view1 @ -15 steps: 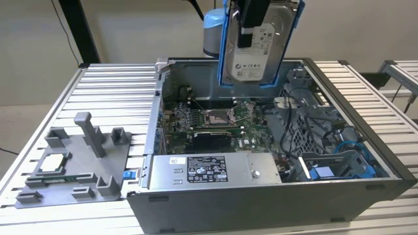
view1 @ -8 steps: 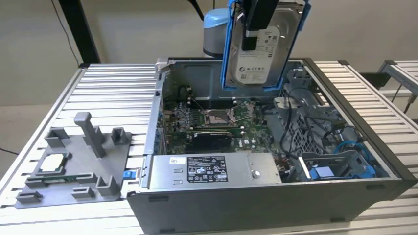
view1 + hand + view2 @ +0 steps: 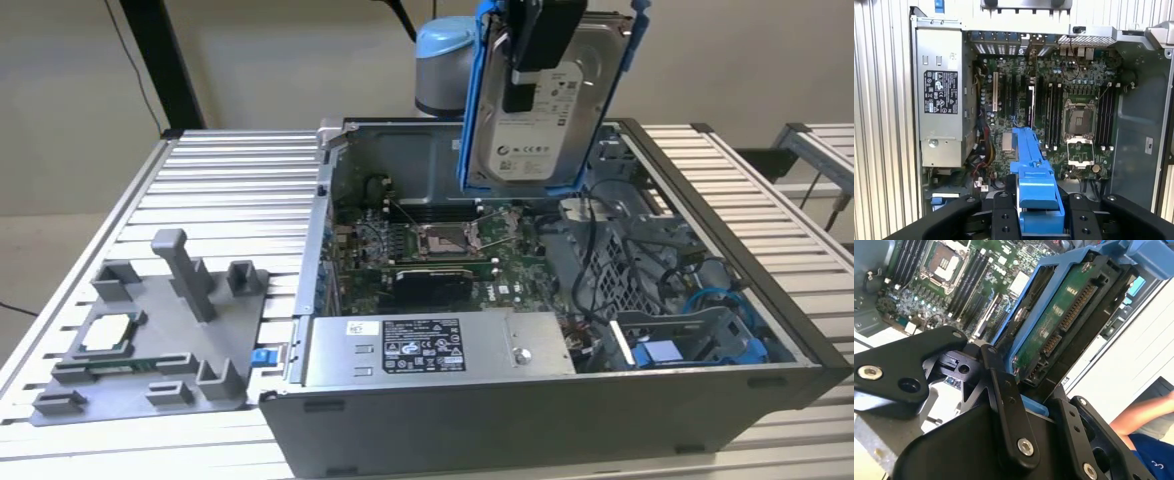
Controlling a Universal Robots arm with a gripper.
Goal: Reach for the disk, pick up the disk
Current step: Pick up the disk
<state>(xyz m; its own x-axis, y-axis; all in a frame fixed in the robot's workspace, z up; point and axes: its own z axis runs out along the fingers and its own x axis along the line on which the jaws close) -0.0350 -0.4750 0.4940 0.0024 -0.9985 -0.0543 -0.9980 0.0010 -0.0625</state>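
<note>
Well, the disk (image 3: pixel 541 110) is up in the air above the open computer case (image 3: pixel 747 400), hanging upright with its white label facing out and its blue rails (image 3: pixel 470 120) running down the sides. The gripper (image 3: pixel 534 65) has it from above — black fingers (image 3: pixel 518 95) pressed against the label face, clamped shut on the disk. It clears the case entirely, with its lower edge hanging above the far half of the case near the back wall. In the second wrist view the disk (image 3: pixel 1069 320) shows its green circuit-board side and connector strip, wedged between the black gripper (image 3: pixel 1029 405) links, with the blue rail (image 3: pixel 1019 315) along its edge. In the first wrist view the blue rail (image 3: pixel 1034 180) sticks out from between the gripper's (image 3: pixel 1036 220) black arms, and below it lies the motherboard (image 3: pixel 1054 100) with its bare processor socket (image 3: pixel 1081 117) and the grey power supply (image 3: pixel 941 95) at one side. Beside the case on the slatted table (image 3: pixel 227 180), toward the exterior view's left, sits a grey holder (image 3: pixel 147 340) with a small square chip (image 3: pixel 110 332) resting in it — well apart from the disk. A person's arm (image 3: pixel 1139 415) shows at the edge of the second wrist view.
</note>
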